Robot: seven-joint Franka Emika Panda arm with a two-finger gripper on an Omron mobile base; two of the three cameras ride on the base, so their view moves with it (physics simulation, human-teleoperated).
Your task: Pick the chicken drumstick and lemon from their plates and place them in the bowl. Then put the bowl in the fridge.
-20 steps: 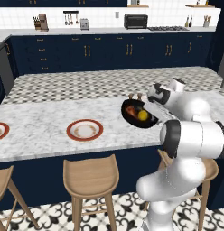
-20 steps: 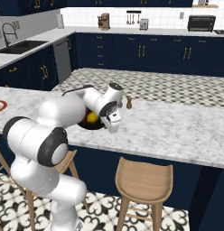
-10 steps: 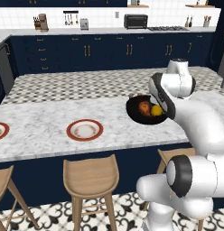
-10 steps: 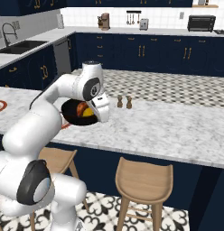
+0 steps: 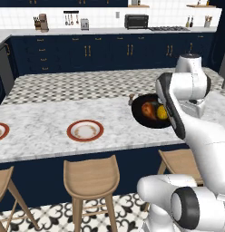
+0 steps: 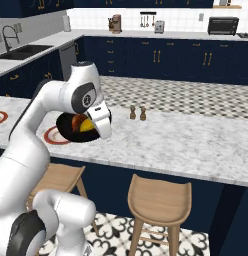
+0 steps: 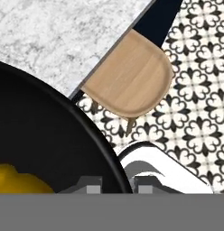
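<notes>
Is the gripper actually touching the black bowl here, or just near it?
Touching. In the hand view the bowl's rim runs down between the two fingertips of the gripper, with no gap on either side.

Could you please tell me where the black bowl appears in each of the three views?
Left base view: the bowl sits right of centre, beside the arm.
Right base view: left of centre, bowl under the arm's hand.
Hand view: lower left, its rim curving across.
Shared landmark: the lemon inside it.
</notes>
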